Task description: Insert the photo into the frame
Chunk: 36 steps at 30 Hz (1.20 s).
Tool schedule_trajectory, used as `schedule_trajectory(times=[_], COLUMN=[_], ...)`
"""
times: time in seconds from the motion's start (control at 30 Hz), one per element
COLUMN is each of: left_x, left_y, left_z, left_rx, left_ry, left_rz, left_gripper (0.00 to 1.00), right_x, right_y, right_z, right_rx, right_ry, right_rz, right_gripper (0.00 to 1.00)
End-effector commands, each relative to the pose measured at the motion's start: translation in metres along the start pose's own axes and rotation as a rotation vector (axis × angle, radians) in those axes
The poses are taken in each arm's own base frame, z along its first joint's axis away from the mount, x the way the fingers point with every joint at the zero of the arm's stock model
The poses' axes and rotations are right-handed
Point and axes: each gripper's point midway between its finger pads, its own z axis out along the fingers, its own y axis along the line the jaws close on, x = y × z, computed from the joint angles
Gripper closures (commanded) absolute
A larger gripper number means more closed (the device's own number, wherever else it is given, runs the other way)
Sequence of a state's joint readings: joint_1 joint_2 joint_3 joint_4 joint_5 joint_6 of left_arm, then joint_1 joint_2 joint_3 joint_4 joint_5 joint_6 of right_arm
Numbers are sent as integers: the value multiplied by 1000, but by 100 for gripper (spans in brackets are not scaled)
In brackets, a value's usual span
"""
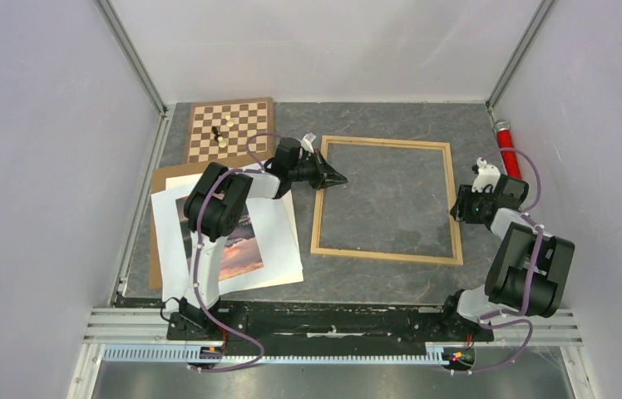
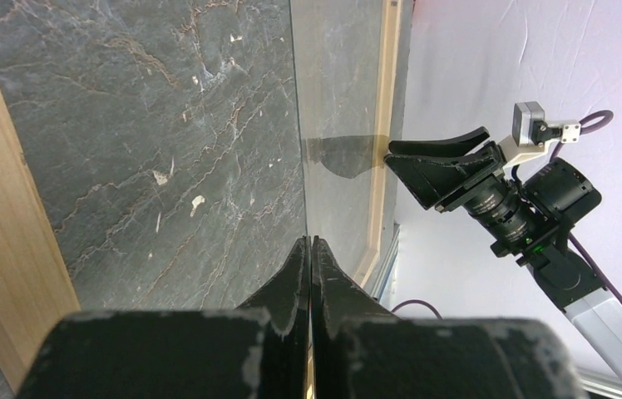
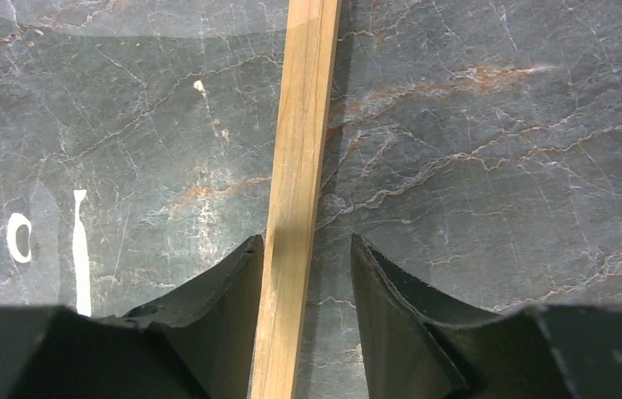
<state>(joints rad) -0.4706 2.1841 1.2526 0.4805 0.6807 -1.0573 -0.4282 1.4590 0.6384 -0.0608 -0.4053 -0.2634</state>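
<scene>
Right end effector (image 3: 305, 243): standing open, straddling frame (image 3: 298, 141) rail.
Left end effector (image 2: 310, 242): pinching clear pane (image 2: 339, 83) edge, fingers together.
Photo (image 1: 241, 253): lying beside frame.

Pale matt wood frame (image 1: 387, 255); glossy clear glass pane (image 2: 341, 83); veined grey stone-look table (image 1: 391, 284)

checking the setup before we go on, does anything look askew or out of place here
The white sheets under the photo are fanned out crooked on the brown backing board, and their corners do not line up. The left arm hides part of the stack. Nothing looks spilled or broken.
</scene>
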Motion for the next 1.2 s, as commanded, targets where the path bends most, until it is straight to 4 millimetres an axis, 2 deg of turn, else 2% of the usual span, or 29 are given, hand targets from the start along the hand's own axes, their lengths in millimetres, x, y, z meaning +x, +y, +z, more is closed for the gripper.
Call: schedule_trajectory(times=[0.0, 0.4, 0.7, 1.17], left_x=[-28, -32, -26, -30], left_y=[-35, -37, -41, -48], left_z=[-3, -2, -7, -9], left_rx=[63, 59, 72, 74], left_ry=[-87, -91, -83, -84], left_rz=[108, 122, 124, 187], left_gripper=[98, 98, 98, 98], right_x=[-21, -26, -30, -28], right_y=[-9, -11, -12, -12], right_z=[2, 8, 10, 13], right_rx=[31, 44, 49, 49], right_ry=[-43, -38, -43, -36], right_rz=[-45, -54, -60, -59], right_gripper=[55, 55, 56, 56])
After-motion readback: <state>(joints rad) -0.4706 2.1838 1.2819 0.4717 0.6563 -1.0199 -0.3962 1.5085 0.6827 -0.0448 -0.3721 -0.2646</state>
